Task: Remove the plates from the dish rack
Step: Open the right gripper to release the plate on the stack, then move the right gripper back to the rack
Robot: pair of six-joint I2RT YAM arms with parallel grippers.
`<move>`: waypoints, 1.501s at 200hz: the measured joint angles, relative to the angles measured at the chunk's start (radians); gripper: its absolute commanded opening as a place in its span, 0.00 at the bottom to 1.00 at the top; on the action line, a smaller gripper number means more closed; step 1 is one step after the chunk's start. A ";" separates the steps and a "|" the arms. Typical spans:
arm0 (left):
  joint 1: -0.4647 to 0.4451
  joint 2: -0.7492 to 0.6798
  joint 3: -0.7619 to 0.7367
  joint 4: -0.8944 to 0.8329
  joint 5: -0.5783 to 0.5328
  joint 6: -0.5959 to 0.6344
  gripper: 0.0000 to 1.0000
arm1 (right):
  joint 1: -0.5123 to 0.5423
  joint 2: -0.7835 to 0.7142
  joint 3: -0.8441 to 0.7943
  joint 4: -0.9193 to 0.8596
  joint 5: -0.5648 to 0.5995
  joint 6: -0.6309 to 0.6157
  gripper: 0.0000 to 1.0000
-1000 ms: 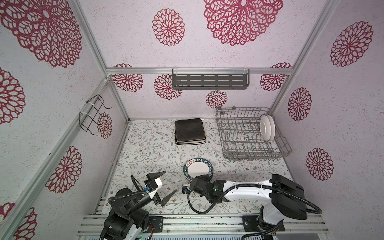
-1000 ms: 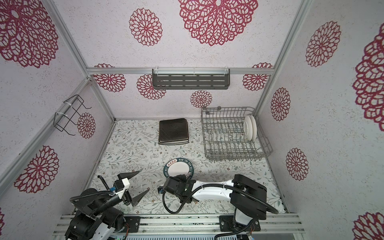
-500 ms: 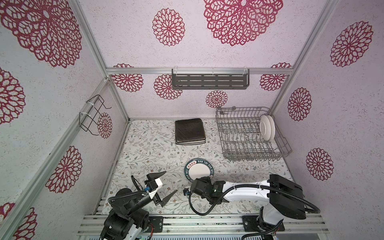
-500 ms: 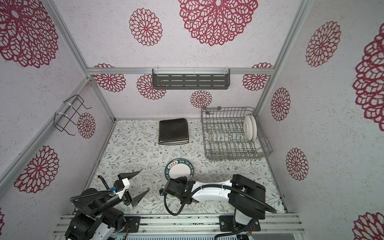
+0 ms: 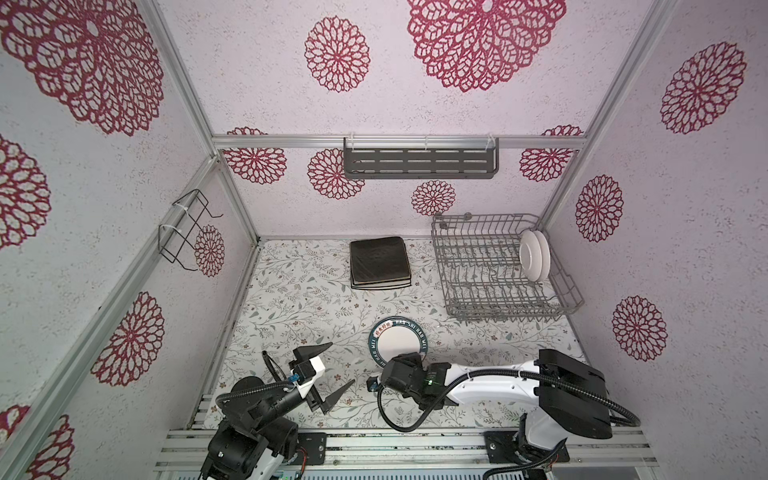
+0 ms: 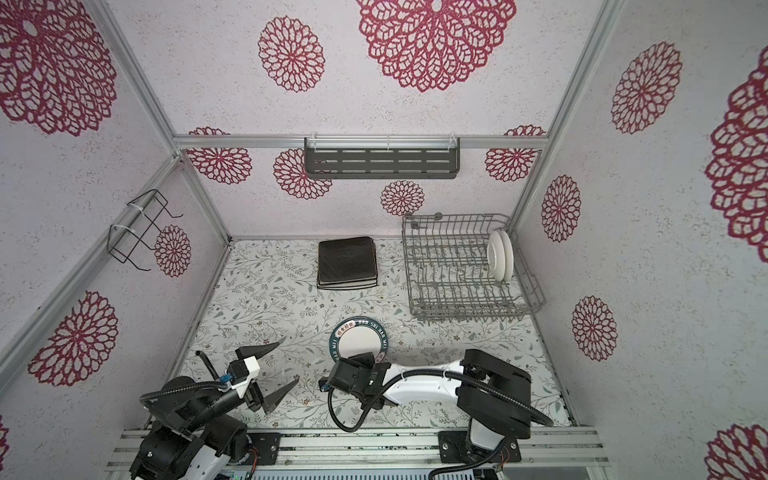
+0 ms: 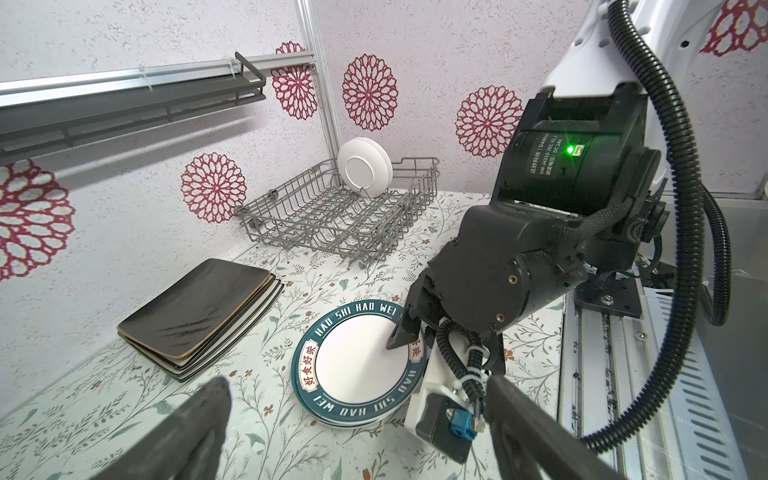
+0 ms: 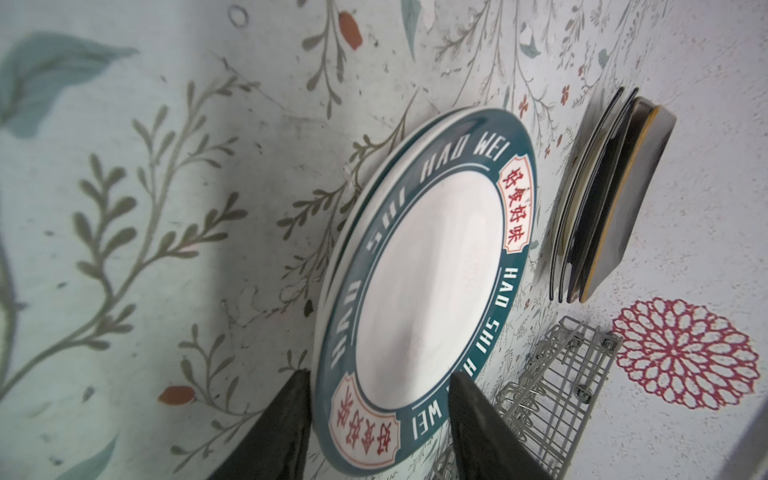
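The right jaws are standing partly open around the near rim of the round plates (image 8: pixel 428 270), gripping nothing. In the right wrist view one finger (image 8: pixel 286 424) is sitting just outside the rim and the other is reaching over the teal printed band, so the gap is showing wider than the rim. The round plates are lying stacked flat on the surface (image 5: pixel 291 299), about midway along it and towards the near edge.

The left jaws are hanging wide open and empty over the near left corner, well apart from every plate.

Two plain white plates (image 5: pixel 534 259) are standing upright in the rack (image 5: pixel 511 311), at its right end; the rack is sitting in the far right corner. The square plates (image 5: pixel 379 259) are lying stacked by the far edge, just left of the rack. A slotted shelf (image 5: pixel 419 162) is hanging on the back wall and a wire holder (image 5: pixel 183 232) on the left wall. Nothing is lying between the right jaws and the rack.

In both top views the wrist is hiding the right fingertips. The left wrist view is showing the upper fingertip at the plate's white centre and cream plates under the black ones. The right wrist view is showing a second rim beneath the top round plate.
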 measured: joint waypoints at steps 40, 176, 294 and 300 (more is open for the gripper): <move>0.000 0.000 0.000 0.000 0.000 0.002 0.97 | 0.000 0.000 0.000 -0.008 0.000 0.001 0.63; 0.000 0.000 0.000 0.000 0.000 0.003 0.97 | -0.301 -0.288 0.076 -0.082 -0.127 0.170 0.99; -0.001 0.000 0.000 0.000 -0.012 0.003 0.97 | -1.050 -0.532 0.270 -0.174 -0.573 0.310 0.94; -0.001 0.000 0.000 0.000 -0.014 0.002 0.97 | -1.078 -0.533 0.270 -0.176 -0.590 0.312 0.92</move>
